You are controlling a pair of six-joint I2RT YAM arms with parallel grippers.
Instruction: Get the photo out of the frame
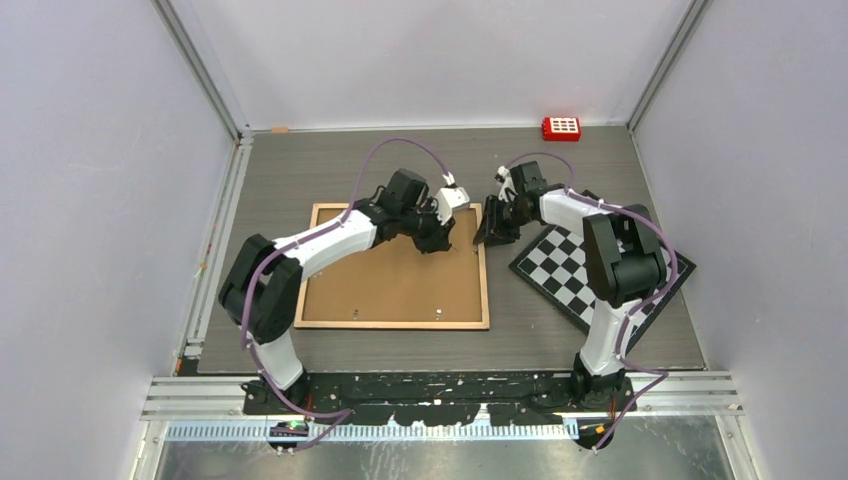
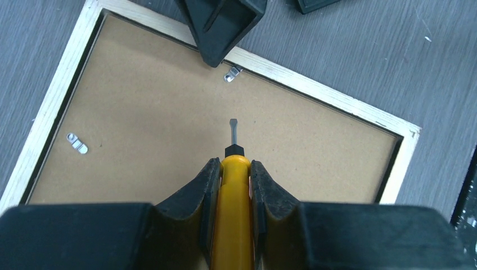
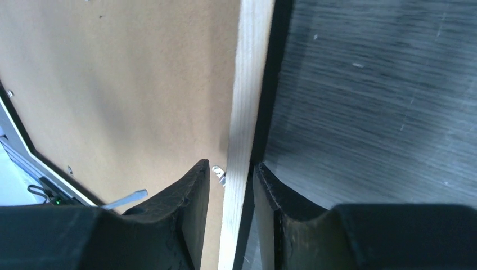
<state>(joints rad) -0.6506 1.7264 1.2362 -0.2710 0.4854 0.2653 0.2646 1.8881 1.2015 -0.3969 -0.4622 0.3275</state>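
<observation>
Frame: one, lying flat, back up, just beside the checkerboard. Brown backing board faces up inside a pale wood rim. The long axis appears to run across the table, towards the checkerboard.

Tool: one screwdriver with a yellow handle, clamped in the left gripper. A finger presses each side of the handle. The blade is over the backing board and points at the checkerboard-side rim. Its tip stops short of the metal clip there. Cannot tell whether the blade touches the board.

Right gripper: astride the checkerboard-side rim, one finger over the board and one outside. Not clamped: a slit shows between the board-side finger and the rim.

Counts: two clips in the left wrist view, the second on another rim. One checkerboard. One red block at the far table edge, beyond the checkerboard.
</observation>
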